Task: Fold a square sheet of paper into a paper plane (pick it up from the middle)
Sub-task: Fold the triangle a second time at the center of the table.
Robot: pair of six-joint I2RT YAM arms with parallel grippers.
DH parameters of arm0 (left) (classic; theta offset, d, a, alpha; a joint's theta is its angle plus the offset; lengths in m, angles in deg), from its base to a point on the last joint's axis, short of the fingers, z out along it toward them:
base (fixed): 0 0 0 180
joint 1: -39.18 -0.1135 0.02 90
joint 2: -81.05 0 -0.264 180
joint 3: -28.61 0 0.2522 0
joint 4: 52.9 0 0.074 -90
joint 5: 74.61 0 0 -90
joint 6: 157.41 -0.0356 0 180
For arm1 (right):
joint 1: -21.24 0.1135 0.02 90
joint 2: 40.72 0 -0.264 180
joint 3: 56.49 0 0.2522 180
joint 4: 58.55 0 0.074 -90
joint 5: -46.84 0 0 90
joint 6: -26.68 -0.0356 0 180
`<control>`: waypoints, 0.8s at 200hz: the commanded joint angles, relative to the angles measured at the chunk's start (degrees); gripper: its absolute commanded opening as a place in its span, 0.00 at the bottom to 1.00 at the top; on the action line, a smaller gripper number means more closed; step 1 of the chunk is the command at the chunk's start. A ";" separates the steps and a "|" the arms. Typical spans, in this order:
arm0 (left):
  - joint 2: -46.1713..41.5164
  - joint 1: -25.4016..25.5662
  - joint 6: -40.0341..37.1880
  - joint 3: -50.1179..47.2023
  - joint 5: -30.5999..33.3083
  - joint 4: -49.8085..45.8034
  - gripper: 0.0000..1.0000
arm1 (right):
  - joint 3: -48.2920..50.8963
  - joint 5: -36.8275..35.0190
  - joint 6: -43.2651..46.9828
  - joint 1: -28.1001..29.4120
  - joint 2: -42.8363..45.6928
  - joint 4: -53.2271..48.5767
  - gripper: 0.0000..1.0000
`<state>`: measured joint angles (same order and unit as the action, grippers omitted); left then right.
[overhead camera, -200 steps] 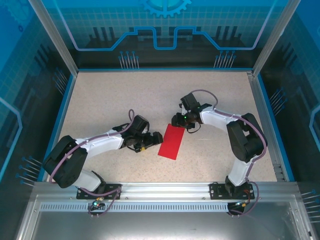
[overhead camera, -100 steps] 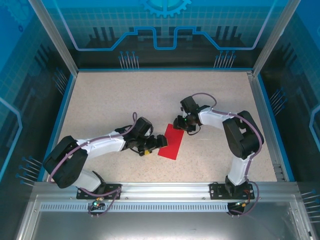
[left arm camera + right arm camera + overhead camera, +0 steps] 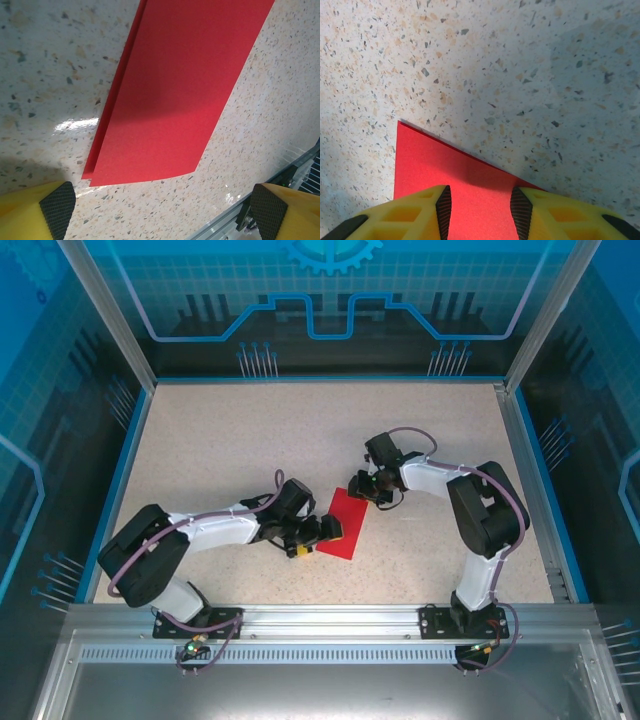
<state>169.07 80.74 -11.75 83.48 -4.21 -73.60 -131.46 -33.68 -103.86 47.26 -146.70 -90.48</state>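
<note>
Red and folded to a narrow rectangle, the square sheet of paper [image 3: 341, 524] is seen lying flat on the speckled table [image 3: 230, 430], near its middle and between the two arms. The left gripper [image 3: 325, 532] is held low over the sheet's near left edge, its jaws spread wide and nothing grasped. In the left wrist view the two layers of the paper [image 3: 175, 90] are shown slightly offset along one long edge, with the gripper [image 3: 162, 210] just short of the sheet's end. The right gripper [image 3: 362, 488] is placed at the sheet's far end; its fingers [image 3: 442, 205] are seen partly parted above the red corner [image 3: 465, 185], released, with no paper pinched between them.
</note>
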 commanded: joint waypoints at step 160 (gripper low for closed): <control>1.97 0.62 0.07 2.30 -4.33 5.01 0.89 | 2.59 0.02 -0.14 -0.88 -2.57 -0.81 0.41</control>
<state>171.04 81.00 -11.81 84.98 -6.68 -70.37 -131.18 -33.13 -103.84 47.04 -146.61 -90.04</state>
